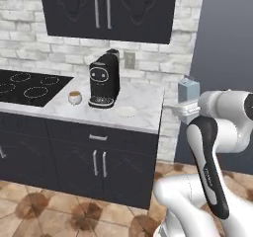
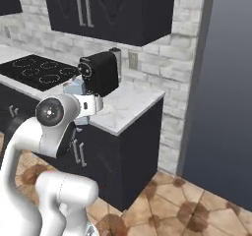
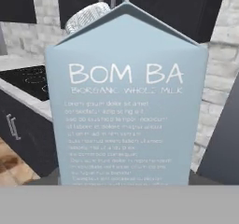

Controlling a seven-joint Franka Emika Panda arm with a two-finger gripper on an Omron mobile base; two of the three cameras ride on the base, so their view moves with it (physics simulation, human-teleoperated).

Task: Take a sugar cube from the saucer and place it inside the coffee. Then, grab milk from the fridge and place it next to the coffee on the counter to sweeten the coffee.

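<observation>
Milk (image 3: 126, 101): 1 carton, upright in pincer (image 1: 188, 105); 1 coffee (image 1: 75, 98), 1 saucer (image 1: 126, 112).

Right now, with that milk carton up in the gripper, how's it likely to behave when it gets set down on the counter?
The milk has flat, smooth faces, so it probably sits stable once upright, though it may slip if gripped lightly. It stands tall for its footprint, so a tilted landing on the counter could tip it. Its thin walls likely dent under hard squeezing.
</observation>
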